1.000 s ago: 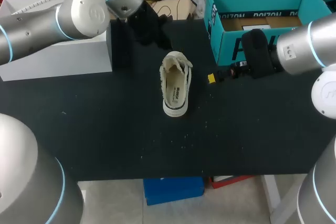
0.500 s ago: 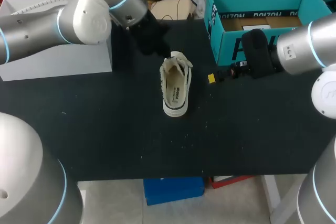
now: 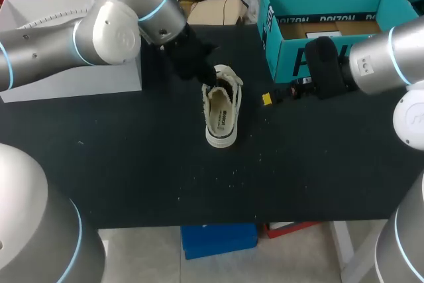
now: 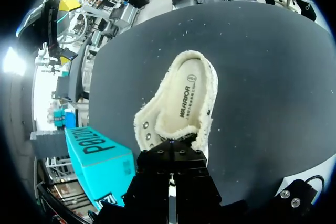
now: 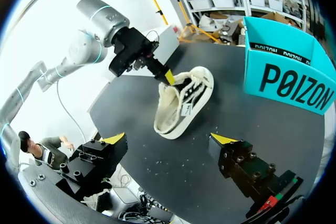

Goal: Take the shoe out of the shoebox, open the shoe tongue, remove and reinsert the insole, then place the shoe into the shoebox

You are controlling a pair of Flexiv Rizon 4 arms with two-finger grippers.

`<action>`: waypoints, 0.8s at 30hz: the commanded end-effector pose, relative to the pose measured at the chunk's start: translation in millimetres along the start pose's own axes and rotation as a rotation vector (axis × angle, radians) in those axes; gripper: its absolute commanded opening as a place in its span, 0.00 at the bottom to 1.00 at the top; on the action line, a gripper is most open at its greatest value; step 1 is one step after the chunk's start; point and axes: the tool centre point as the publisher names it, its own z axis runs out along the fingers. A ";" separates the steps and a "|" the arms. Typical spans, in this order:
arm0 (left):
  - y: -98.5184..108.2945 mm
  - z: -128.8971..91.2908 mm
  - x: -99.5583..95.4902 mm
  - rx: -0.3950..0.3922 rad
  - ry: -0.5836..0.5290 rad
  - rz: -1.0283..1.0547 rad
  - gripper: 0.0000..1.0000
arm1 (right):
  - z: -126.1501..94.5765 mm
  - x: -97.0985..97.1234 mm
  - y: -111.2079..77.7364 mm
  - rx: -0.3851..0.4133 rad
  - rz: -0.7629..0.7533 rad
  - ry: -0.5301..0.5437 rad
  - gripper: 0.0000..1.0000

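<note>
Around my hands the black worktop (image 3: 132,164) carries little. A white box (image 3: 66,74) sits behind my left arm, away from its hand. The teal shoebox (image 3: 331,24) stands open just behind my right hand (image 3: 268,99). Pale specks (image 3: 232,173) lie scattered on the worktop, on the heel side of the shoe and off from both hands. Nothing stands between either hand and the shoe.

The shoe (image 3: 222,114) is out of the box, upright on its sole in the middle of the worktop. My left hand (image 3: 211,84) is down at its laced end, touching the fleecy edge by the tongue. From that wrist the shoe (image 4: 181,103) stretches straight ahead of the hand, heel farthest off, and the insole (image 4: 186,93) lies flat inside it. The left hand's fingers (image 4: 157,182) are drawn together with only a thin seam between them. I cannot tell whether any of the tongue is pinched there.

My right hand (image 5: 170,138) is spread wide with nothing in it. The shoe (image 5: 181,103) is ahead of it and apart from it, and the shoebox (image 5: 289,74) stands off to one side.
</note>
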 end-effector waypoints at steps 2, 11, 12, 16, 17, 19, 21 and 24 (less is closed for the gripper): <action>-2.6 17.0 2.2 0.020 -0.006 -0.002 0.00 | 1.0 1.0 0.9 0.002 0.001 -0.004 1.00; -6.6 -5.8 -3.5 0.048 -0.012 0.017 0.00 | 1.0 1.0 0.9 0.002 0.001 -0.004 1.00; -8.1 -10.7 -4.0 0.050 -0.012 0.020 0.00 | 1.0 1.0 0.9 0.002 0.001 -0.004 1.00; -16.8 -34.3 -8.2 0.129 -0.107 -0.093 0.22 | 1.0 1.0 0.9 0.002 0.001 -0.004 1.00; -17.1 -40.5 -9.1 0.146 -0.146 -0.154 1.00 | 1.0 1.0 0.9 0.002 0.001 -0.004 1.00; -19.7 -51.3 -9.0 0.129 -0.176 -0.235 1.00 | 1.0 1.0 0.9 0.002 0.001 -0.004 1.00; -24.4 -60.8 -8.6 0.109 -0.195 -0.283 1.00 | 1.0 1.0 0.9 0.002 0.001 -0.004 1.00; -33.6 -67.4 -7.7 0.095 -0.181 -0.272 1.00 | 1.0 1.0 0.9 0.002 0.001 -0.004 1.00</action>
